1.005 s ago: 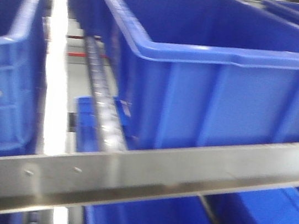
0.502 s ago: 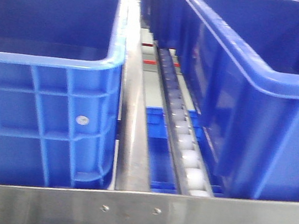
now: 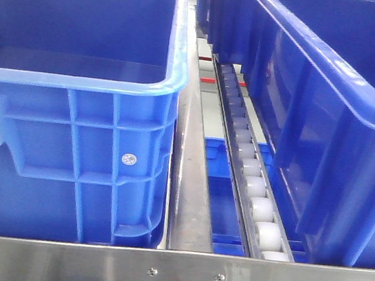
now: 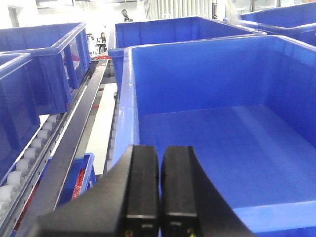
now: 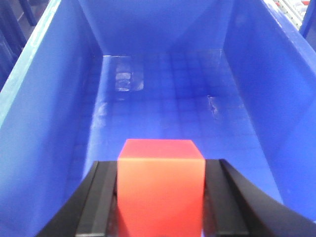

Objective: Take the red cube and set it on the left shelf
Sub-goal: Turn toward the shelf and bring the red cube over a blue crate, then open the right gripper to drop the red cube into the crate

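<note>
The scene is evenly lit; glare is seen on the bin floor, and the red cube is rendered soft.

Large blue bin at left, second blue bin at right, apart. Between them, steel rail beside white roller track. Along the front edge, steel crossbar. Below the gap, lower blue crate.
</note>
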You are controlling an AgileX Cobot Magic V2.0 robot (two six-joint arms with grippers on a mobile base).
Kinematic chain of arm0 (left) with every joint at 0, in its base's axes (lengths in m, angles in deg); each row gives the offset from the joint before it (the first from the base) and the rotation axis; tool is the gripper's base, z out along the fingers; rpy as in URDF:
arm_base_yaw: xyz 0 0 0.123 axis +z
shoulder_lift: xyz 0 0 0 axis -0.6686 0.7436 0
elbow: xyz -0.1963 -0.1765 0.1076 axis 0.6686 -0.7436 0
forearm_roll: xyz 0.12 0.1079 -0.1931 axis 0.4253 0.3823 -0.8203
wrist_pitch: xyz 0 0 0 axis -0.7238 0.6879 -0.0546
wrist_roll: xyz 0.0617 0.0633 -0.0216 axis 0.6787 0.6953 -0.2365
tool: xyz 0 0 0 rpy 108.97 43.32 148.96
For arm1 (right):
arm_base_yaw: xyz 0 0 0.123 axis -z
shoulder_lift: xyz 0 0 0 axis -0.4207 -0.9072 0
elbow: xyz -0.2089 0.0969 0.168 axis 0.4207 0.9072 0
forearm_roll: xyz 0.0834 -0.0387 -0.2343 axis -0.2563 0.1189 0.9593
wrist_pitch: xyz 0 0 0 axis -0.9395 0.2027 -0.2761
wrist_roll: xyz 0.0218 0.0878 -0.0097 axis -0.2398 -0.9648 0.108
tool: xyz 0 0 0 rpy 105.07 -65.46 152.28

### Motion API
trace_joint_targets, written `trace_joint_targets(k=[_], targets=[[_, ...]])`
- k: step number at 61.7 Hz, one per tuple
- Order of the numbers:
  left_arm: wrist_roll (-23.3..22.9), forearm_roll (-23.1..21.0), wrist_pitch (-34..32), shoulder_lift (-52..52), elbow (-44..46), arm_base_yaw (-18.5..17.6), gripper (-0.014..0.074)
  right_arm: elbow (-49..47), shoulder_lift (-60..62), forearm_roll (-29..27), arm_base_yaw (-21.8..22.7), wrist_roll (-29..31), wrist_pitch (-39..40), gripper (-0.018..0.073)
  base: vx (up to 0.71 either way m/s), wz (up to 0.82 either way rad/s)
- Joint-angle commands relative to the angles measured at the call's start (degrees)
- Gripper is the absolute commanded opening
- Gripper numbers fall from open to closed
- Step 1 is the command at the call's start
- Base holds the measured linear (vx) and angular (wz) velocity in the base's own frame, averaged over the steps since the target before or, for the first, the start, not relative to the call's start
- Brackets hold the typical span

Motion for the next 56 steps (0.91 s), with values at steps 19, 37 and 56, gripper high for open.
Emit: trace_joint_targets(k=[19, 37, 56], targets=[[0.08, -0.32, -4.78, 0.40, -1.26, -0.27, 0.0106, -1.68, -0.27, 0.56, 0.41, 0.27, 4.74, 0.0058, 0.00, 0.00], [0.08, -0.32, -4.78, 0.40, -1.26, -0.27, 0.0106, -1.68, -0.27, 0.56, 0.41, 0.27, 4.74, 0.0058, 0.00, 0.00], [0.08, -0.32, -4.78, 0.40, -1.26, -0.27, 0.0106, -1.68, -0.27, 0.56, 0.41, 0.27, 4.74, 0.0058, 0.00, 0.00]])
